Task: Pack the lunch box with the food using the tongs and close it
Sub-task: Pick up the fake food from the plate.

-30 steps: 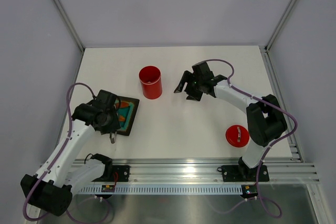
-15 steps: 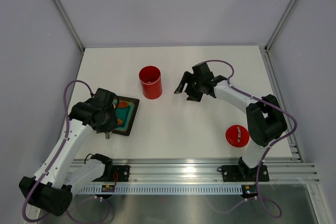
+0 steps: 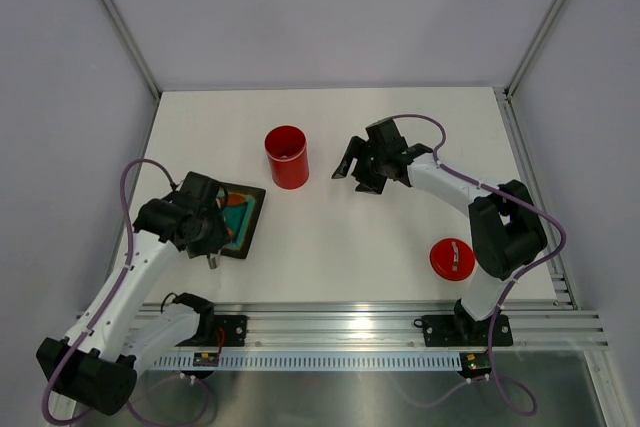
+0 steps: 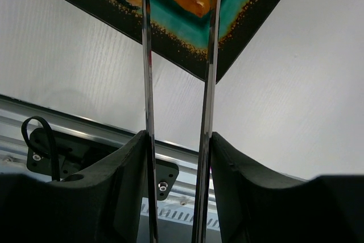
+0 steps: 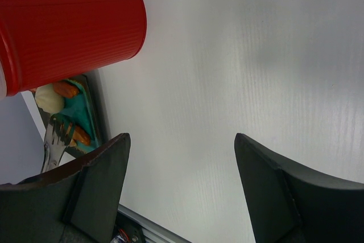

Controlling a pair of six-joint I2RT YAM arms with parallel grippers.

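Over the black square tray [image 4: 185, 58]: left hand [image 4: 177, 140] grips slim silvery metal tongs [image 4: 147, 83]
Beside the glossy red cylindrical canister [image 5: 62, 21]: right hand [image 5: 182, 143] spread wide

The tongs [image 4: 207, 55] lose their tips past the left wrist view's top edge; overhead, the left arm [image 3: 125, 282] hides half the tray [image 3: 256, 205].

The tongs [image 4: 147, 83] are polished bare metal, mirror-bright. The lunch box [image 5: 62, 27] wall is glossy and finely ribbed. The tray [image 4: 176, 52] rim is glossy black, gold-speckled. The bench [image 5: 227, 83] is matt white, faintly grained. The left fingers [image 4: 114, 197] are matt black, plastic-looking.
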